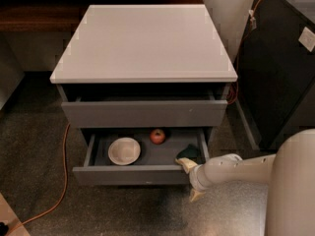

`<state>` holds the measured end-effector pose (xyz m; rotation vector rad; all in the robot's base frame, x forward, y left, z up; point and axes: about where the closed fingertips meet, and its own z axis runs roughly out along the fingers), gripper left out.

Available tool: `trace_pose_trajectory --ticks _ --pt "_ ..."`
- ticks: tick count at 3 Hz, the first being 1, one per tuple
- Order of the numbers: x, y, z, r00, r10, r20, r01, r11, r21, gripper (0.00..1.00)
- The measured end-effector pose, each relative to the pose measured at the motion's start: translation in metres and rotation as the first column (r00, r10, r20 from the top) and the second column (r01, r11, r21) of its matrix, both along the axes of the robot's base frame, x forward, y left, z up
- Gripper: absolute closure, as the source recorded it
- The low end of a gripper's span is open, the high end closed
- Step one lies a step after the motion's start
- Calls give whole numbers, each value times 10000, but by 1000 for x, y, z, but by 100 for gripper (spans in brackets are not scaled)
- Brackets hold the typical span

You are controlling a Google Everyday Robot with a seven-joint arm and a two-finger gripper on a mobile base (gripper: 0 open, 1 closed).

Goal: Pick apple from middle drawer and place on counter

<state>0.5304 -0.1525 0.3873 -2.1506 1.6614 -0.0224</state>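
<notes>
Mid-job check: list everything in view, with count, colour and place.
counter: 1, white, centre of view
top drawer: 1, grey, slightly open
middle drawer: 1, grey, pulled out
apple: 1, red, middle drawer, rear
bowl: 1, white, middle drawer, left of apple
sponge: 1, dark green, middle drawer, right end
cable: 1, orange, floor, left
shelf: 1, brown, upper left
arm: 1, white, lower right
gripper: 1, white, at middle drawer's front right corner
</notes>
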Motion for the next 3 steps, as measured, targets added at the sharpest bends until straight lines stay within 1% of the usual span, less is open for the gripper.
trace_pose_trajectory --ticks 1,3 --pt "-6 -3 0 9998 163 -90 -164 9998 -135 53" --pt "-6 -2 8 9998 164 -93 -166 9998 -135 99"
